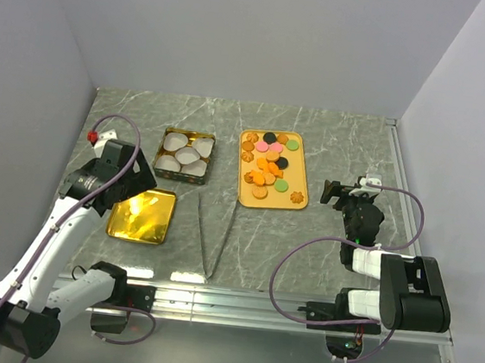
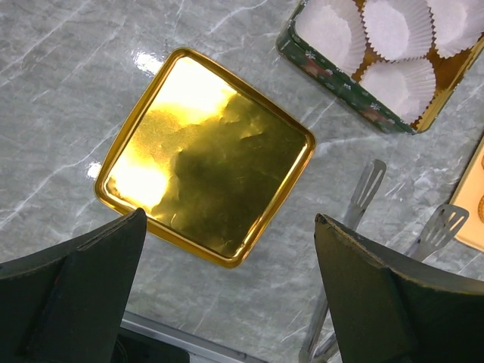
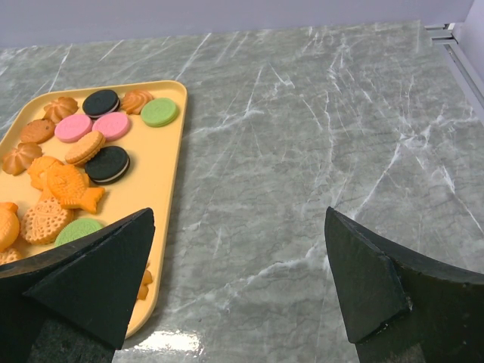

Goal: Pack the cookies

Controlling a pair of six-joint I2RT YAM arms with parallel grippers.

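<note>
The cookies (image 1: 270,163) lie on an orange tray (image 1: 299,198) at the table's middle; orange, pink, green and black ones show in the right wrist view (image 3: 83,147). A green tin (image 1: 185,154) with white paper cups (image 2: 393,26) stands left of the tray. Its gold lid (image 1: 142,214) lies face up in front of it (image 2: 204,155). My left gripper (image 1: 130,178) is open and empty above the lid (image 2: 231,234). My right gripper (image 1: 338,194) is open and empty, right of the tray (image 3: 238,249).
Metal tongs (image 1: 212,235) lie on the marble table between lid and tray, their tips also in the left wrist view (image 2: 370,189). A metal rail (image 1: 239,301) runs along the near edge. White walls enclose the table on three sides.
</note>
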